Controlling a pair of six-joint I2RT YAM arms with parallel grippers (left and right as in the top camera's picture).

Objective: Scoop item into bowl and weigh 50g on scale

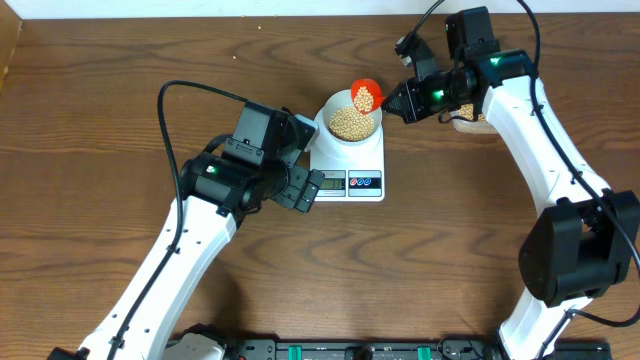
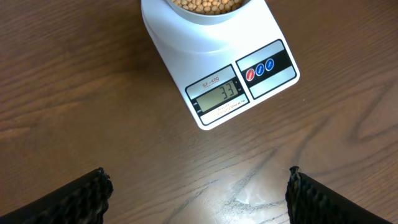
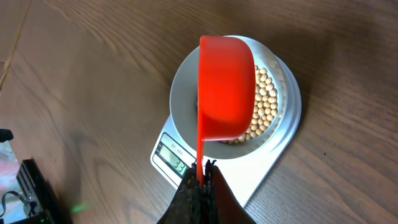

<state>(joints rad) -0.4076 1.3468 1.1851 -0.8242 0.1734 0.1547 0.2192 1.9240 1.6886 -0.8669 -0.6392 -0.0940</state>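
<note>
The white bowl (image 1: 349,122) stands on the white scale (image 1: 350,172) and holds tan beans (image 1: 350,124). The scale's display (image 2: 217,94) reads 33. My right gripper (image 1: 398,103) is shut on the handle of a red scoop (image 3: 225,89), which is tipped on its side over the bowl (image 3: 186,87), with beans (image 3: 264,102) showing beyond it. In the overhead view the scoop (image 1: 366,95) has beans in it at the bowl's far right rim. My left gripper (image 2: 198,190) is open over bare wood just in front of the scale (image 2: 267,37), holding nothing.
Part of a tub of beans (image 1: 472,124) shows behind the right arm at the far right. The table's far edge (image 1: 200,20) runs along the top. The left arm's cable (image 1: 175,110) loops over the wood left of the scale.
</note>
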